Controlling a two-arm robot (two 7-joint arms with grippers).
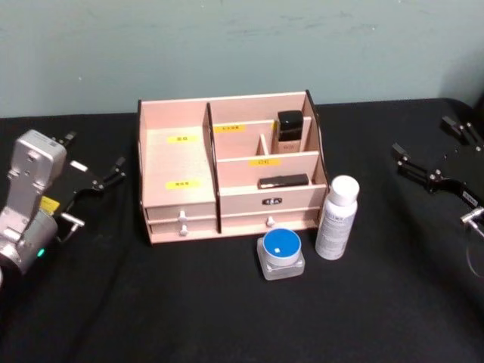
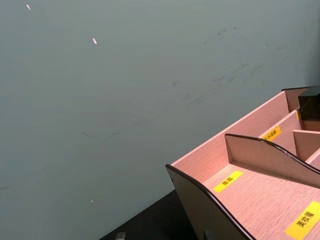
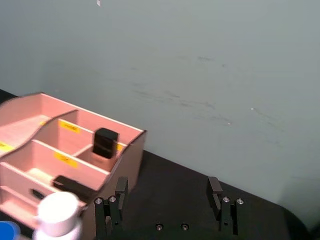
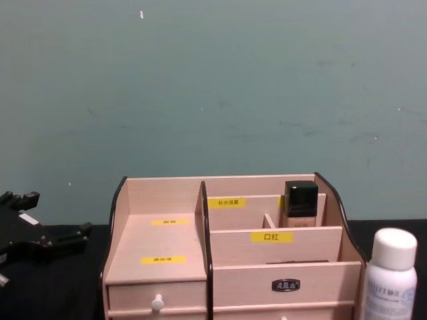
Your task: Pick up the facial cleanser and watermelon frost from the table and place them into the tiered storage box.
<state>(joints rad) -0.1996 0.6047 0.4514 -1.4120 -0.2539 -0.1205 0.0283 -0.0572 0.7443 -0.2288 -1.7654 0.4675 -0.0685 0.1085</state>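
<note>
As neither item has yet been lifted, the task stands at its opening step. The white bottle (image 1: 336, 218), judged to be the facial cleanser, stands upright on the black table (image 1: 227, 318) just beside the front right corner of the tiered storage box (image 1: 178, 162). The squat clear jar (image 1: 281, 253) with a blue lid, presumably the watermelon frost, sits just in front of the box's right-hand drawers, near the bottle on its left and apart from it by a narrow gap. The box faces the robot with its drawers closed. Its wide left-hand tiers hold nothing, a black-capped cosmetic bottle (image 1: 290, 130) stands upright in the rear right compartment, and a dark flat item (image 1: 283, 181) lies in the tier in front of that. The right gripper (image 3: 167, 187) is well to the right of the white bottle, pointing towards the back wall, its jaws spread wide and holding nothing. The left gripper (image 1: 94, 155) is well to the left of the box, its jaws likewise apart and holding nothing. In my judgement the right arm is better placed to begin, both items lying on its side. The next move calls for carrying the spread jaws leftward to straddle the bottle's body and closing on it squarely. The box wall and the jar leave little clearance, and a tall, narrow bottle may topple if nudged off-centre.
</note>
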